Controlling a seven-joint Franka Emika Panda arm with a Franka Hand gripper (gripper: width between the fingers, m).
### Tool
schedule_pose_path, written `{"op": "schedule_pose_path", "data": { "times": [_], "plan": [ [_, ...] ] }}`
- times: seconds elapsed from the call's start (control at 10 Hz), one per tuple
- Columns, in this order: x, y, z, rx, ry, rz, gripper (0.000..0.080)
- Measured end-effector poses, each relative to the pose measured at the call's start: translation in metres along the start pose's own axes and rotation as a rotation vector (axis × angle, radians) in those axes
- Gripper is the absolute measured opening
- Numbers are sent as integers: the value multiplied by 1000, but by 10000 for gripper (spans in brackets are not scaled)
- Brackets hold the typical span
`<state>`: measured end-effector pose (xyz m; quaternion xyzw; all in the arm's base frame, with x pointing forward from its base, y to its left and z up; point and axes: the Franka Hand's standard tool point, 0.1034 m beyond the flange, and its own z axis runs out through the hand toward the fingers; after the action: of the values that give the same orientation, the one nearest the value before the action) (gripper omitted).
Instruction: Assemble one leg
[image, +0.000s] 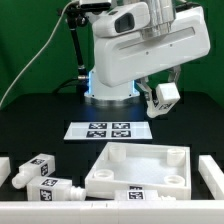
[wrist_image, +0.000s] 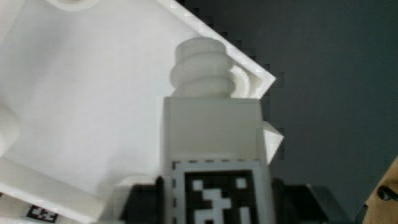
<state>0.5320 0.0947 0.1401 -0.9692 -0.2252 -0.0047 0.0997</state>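
Note:
My gripper (image: 157, 99) is shut on a leg (image: 165, 93), a chunky white post with tag stickers, and holds it in the air above the far right part of the white square tabletop (image: 140, 168). In the wrist view the leg (wrist_image: 217, 130) stands between my dark fingers (wrist_image: 143, 198), with its tag facing the camera and its narrower screw end (wrist_image: 201, 65) pointing away toward the tabletop (wrist_image: 80, 100) near one of its corners. The gripper (wrist_image: 221, 197) grips the leg's tagged end.
The marker board (image: 103, 129) lies behind the tabletop. Two more legs (image: 35, 170) (image: 58, 189) lie at the exterior view's left. White bars (image: 210, 175) border the work area at the sides and front. The arm's base (image: 110, 90) stands at the back.

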Motion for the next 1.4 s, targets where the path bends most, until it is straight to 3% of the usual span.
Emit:
{"op": "schedule_pose_path", "data": {
  "times": [0.1,0.3,0.4,0.5,0.6,0.7,0.8,0.9,1.0,1.2,1.3,1.4],
  "plan": [
    [2,4,0,-15,27,-4,281],
    [4,18,1,-70,163,6,281],
    [10,20,1,-65,199,49,281],
    [25,26,0,-104,262,35,281],
    [42,33,-3,-181,360,-3,281],
    [49,36,-6,-210,409,-1,281],
    [44,47,-6,-249,443,-7,281],
    [40,59,-8,-306,496,-11,281],
    [37,64,-4,-319,517,-5,281],
    [40,58,2,-292,508,14,281],
    [54,50,7,-271,518,18,281],
    [80,39,9,-261,546,-14,281]
  ]
}}
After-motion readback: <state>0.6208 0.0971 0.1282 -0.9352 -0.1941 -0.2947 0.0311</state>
